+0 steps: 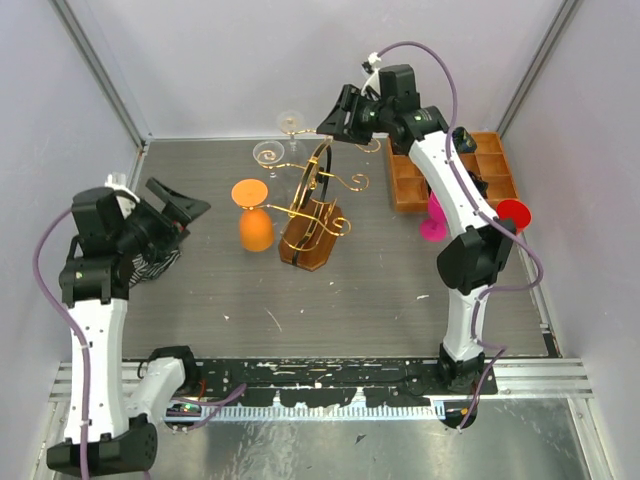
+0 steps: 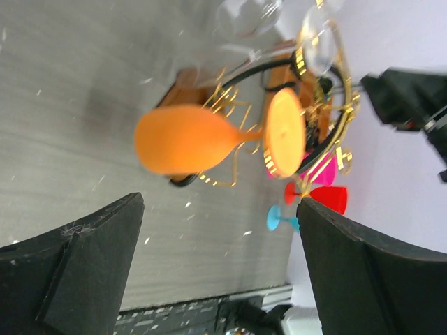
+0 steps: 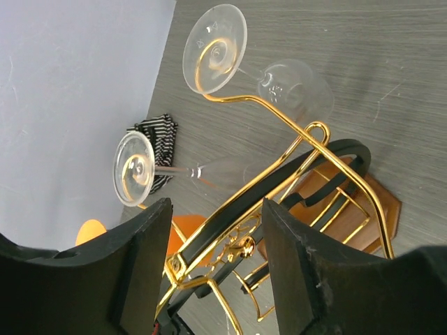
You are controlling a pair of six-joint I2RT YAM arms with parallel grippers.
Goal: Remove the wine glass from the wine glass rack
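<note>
Wine glass rack (image 1: pixel 306 248) standing on the tabletop (image 1: pixel 200 290), brown base down, gold scrolled arms spread around its dark hoop. An orange wine glass (image 1: pixel 254 222) hangs bowl-down from an arm on the rack's left side. Two clear glasses hang from the arms on the rack's far side: in the right wrist view, the upper clear wine glass (image 3: pixel 214 49) and the lower clear wine glass (image 3: pixel 134 167), each caught by its foot on a gold wire. The right tool (image 3: pixel 216 276) hovers over the top of the rack, jaws part open and gripping nothing, the hoop and gold wire showing between its fingers. The left tool (image 2: pixel 216 279) sits well to the left of the rack, jaws wide and empty, facing the orange wine glass. An orange compartmented tray (image 1: pixel 450 175) lies to the right of the rack, with a pink glass (image 1: pixel 432 226) and a red glass (image 1: pixel 512 213) near it
</note>
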